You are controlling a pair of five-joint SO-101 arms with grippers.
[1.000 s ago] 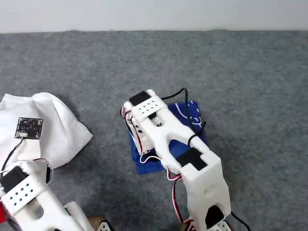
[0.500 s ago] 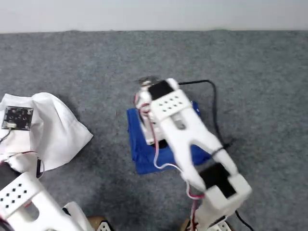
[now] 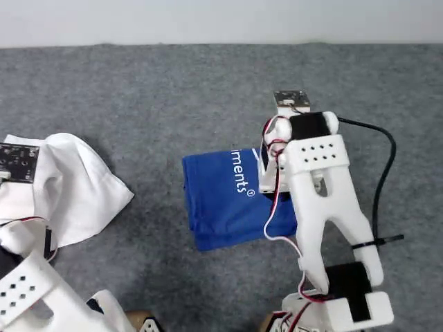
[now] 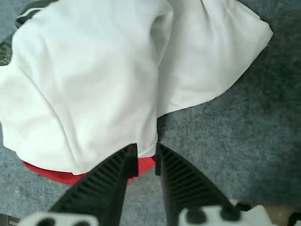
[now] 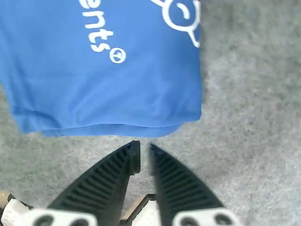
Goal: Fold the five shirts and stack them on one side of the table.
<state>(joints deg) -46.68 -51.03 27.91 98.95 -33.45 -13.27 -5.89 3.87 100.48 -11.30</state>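
Folded blue shirt with white print (image 3: 225,200) lay flat as a neat rectangle near the middle of the worktop, folded edges stacked along one side. Crumpled white shirt (image 3: 76,183) lay bunched at the left edge, with a red cloth (image 4: 141,167) peeking from under its hem.

Right arm (image 3: 325,207) stretched out from the near edge. Right gripper (image 5: 141,157) hung over bare surface just beside the blue shirt's edge, fingers almost together, holding nothing. Left gripper (image 4: 146,153) hung above the white shirt's hem, fingers a narrow slit apart, no cloth seen clamped.

Grey carpet-like worktop (image 3: 138,90); plain white wall (image 3: 208,21) along its far edge.
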